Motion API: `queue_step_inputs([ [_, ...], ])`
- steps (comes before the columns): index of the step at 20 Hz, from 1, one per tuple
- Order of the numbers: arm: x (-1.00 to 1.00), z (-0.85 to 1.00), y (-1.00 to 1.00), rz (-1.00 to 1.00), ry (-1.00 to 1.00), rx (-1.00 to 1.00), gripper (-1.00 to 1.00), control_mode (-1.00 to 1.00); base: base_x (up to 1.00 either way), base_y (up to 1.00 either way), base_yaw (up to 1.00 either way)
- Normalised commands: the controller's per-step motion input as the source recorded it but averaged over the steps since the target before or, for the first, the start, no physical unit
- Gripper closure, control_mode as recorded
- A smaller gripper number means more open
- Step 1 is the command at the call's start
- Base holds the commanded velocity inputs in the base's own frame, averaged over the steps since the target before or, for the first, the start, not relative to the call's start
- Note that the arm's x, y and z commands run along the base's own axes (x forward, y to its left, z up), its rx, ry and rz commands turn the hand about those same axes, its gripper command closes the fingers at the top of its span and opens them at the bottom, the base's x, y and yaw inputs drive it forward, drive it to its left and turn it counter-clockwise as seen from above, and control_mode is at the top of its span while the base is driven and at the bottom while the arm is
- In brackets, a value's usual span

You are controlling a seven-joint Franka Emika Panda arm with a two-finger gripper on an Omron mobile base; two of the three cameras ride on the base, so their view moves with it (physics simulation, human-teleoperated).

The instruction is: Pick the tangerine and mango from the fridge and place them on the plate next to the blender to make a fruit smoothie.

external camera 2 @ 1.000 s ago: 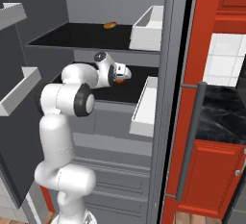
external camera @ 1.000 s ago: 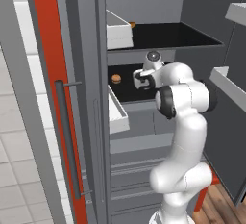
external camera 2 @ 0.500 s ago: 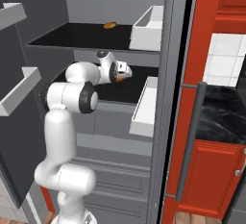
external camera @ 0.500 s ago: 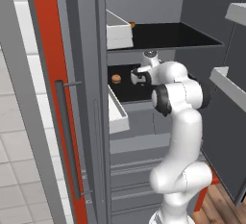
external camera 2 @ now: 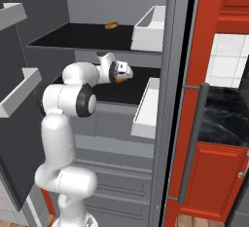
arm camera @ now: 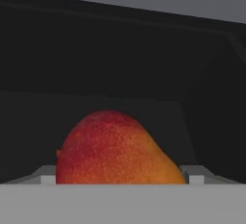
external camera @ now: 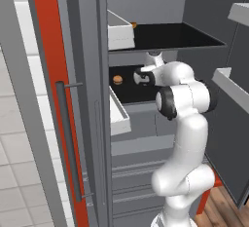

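Mango (arm camera: 115, 151) is between the gripper's fingers, at the black middle shelf (external camera: 127, 92) of the fridge (external camera 2: 175, 50), its long axis lying across the line of approach. Cannot tell whether the fingers are already touching the fruit. No labels or writing readable anywhere.

Mango (arm camera: 115, 151) skin finely speckled, matt — fridge (external camera: 160, 36) shelves smooth black, walls flat grey.

Rendered home kitchen. Open grey fridge (external camera: 160, 7), black shelves, white door bins (external camera 2: 147, 105); red cabinets (external camera 2: 214, 177), dark stone counter (external camera 2: 227, 116), white wall tiles (external camera 2: 227, 58), wood floor (external camera: 226, 210).
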Motion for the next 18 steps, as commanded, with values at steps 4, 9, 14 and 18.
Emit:
queue_step_inputs([
  [4, -1.00, -0.15, 0.00, 0.00, -0.19, 0.05, 1.00, -1.00, 0.00, 0.00, 0.00],
  [9, -0.99, 0.03, 0.00, 0.00, -0.03, 0.06, 1.00, -1.00, 0.00, 0.00, 0.00],
  [14, -0.99, 0.62, 0.00, -0.04, 0.00, 0.00, 1.00, -1.00, 0.00, 0.00, 0.00],
  [18, -0.89, 0.84, 0.00, -0.05, 0.13, -0.01, 1.00, -1.00, 0.00, 0.00, 0.00],
])
